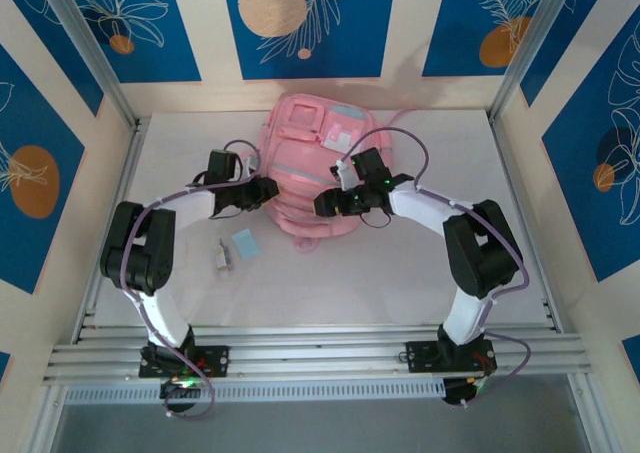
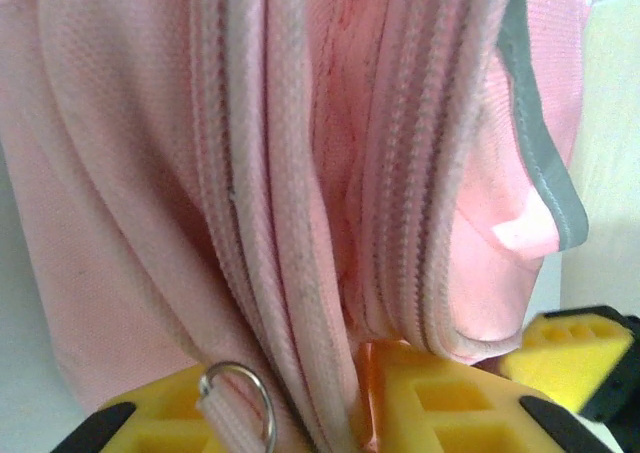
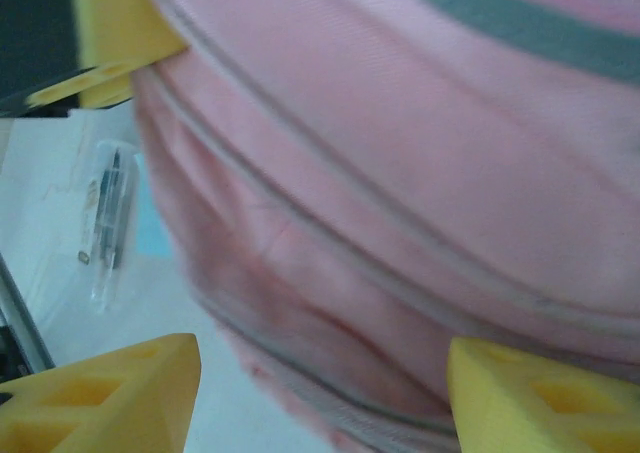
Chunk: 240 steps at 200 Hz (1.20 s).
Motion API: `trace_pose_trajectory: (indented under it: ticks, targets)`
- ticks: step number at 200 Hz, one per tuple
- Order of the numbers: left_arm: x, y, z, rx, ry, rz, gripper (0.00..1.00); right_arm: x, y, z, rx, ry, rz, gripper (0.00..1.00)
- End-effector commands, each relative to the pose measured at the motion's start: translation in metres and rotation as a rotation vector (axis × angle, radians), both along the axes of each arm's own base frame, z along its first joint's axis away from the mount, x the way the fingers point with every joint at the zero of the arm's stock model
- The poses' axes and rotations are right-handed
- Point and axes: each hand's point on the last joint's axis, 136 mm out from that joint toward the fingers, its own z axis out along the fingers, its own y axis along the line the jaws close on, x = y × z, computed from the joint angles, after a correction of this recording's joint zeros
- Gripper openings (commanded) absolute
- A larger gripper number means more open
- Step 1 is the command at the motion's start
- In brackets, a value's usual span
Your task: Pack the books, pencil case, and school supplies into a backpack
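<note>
White tabletop (image 1: 400,283): one backpack (image 1: 300,158), left tool (image 1: 265,191) clamped on it, right tool (image 1: 325,205) apart.

White table (image 1: 400,273), blue patterned walls (image 1: 350,43)

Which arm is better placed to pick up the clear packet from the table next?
Left, probably, once it lets go of the backpack: the clear packet lies on the table near the left gripper. The right gripper, though open, would need to reach across.

Bright, even light; backpack (image 3: 400,173) blurred close in right wrist view.
</note>
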Motion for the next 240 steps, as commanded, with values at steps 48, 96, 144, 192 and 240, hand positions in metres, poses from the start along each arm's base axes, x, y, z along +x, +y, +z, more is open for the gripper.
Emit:
trace_pose_trajectory:
  ticks: [48, 96, 144, 192, 240]
  targets:
    - [0.021, 0.020, 0.026, 0.133, -0.089, -0.053, 0.41, 0.033, -0.071, 0.031, -0.104, -0.056, -0.152, 0.66]
    - [0.010, 0.044, 0.037, 0.314, -0.080, -0.057, 0.65, 0.080, -0.070, 0.029, -0.067, -0.039, -0.234, 0.64]
    - [-0.019, 0.030, 0.045, 0.244, -0.071, -0.040, 0.67, 0.112, -0.065, -0.002, -0.057, 0.043, -0.315, 0.53]
    - [-0.014, 0.011, 0.024, 0.195, -0.064, -0.028, 0.64, 0.121, -0.047, -0.009, 0.045, 0.070, -0.302, 0.26]
    - [0.029, -0.004, -0.005, 0.166, -0.053, 0.002, 0.52, 0.099, -0.042, 0.000, 0.100, 0.119, -0.291, 0.00]
